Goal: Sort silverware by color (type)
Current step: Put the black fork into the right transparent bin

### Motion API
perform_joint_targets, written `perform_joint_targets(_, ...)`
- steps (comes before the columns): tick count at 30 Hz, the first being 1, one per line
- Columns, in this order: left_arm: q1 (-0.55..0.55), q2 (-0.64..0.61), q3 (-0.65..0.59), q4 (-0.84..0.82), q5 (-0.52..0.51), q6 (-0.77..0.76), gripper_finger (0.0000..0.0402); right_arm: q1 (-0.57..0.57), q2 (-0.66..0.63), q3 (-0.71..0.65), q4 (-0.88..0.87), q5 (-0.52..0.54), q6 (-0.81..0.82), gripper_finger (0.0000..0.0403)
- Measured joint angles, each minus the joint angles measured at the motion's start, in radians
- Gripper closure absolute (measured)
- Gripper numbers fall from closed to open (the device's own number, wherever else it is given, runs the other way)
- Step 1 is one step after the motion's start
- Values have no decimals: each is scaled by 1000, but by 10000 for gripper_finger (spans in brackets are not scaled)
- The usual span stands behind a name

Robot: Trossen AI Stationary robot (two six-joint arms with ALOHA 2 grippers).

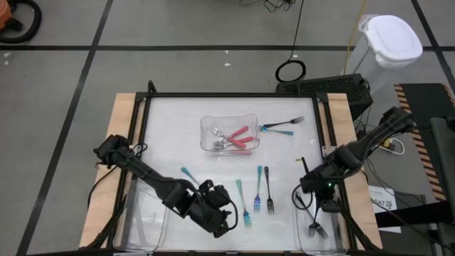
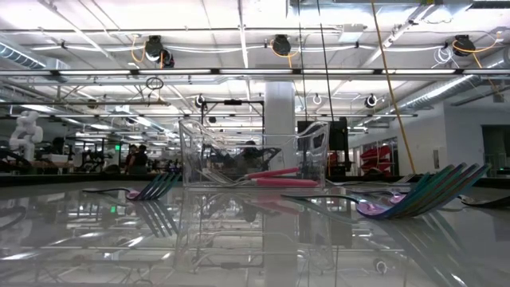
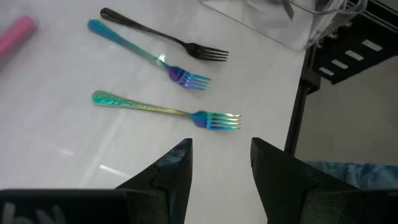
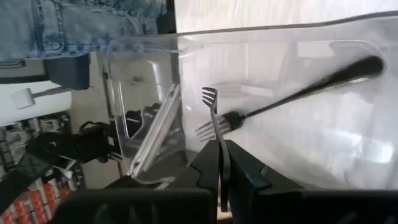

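Note:
My right gripper [image 4: 222, 163] is shut on a dark grey fork [image 4: 212, 109] over the clear tray [image 4: 143, 99] at the table's near right [image 1: 304, 238]. Another dark fork [image 4: 298, 93] lies on that tray's floor. My left gripper [image 3: 221, 155] is open above the table near its front [image 1: 222, 219], nothing between its fingers. Just beyond it lie two teal forks [image 3: 165, 112] [image 3: 149, 53] and a dark fork [image 3: 165, 34], flat on the table. Pink-handled pieces [image 1: 238, 137] lie in the middle tray [image 1: 210, 122]. My right gripper pinches the dark fork's handle well back from the tines, between its two fingers. The fork lies along the fingers and sticks out past their tips, tines [image 4: 209, 95] ahead. It is lifted clear above the tray's floor.
A teal and a dark fork [image 1: 281, 126] lie right of the middle tray, and a lone teal piece [image 1: 188, 173] lies left of centre. A third clear tray [image 1: 142, 224] stands at the near left. A black frame [image 1: 234, 95] rims the white tabletop.

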Motion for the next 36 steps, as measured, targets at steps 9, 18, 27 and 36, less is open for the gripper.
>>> perform_joint_targets(9,1,0,0,-20,-13,-46,240,23,-2,-78,64,-4,-36,394)
perform_joint_targets(18,14,0,0,-27,-16,-92,240,23,-2,-82,62,32,-51,393)
perform_joint_targets(27,55,0,0,-27,2,-14,240,26,2,-86,24,107,-27,320)
perform_joint_targets(36,74,0,0,-8,11,-12,240,24,1,-86,28,83,112,261)
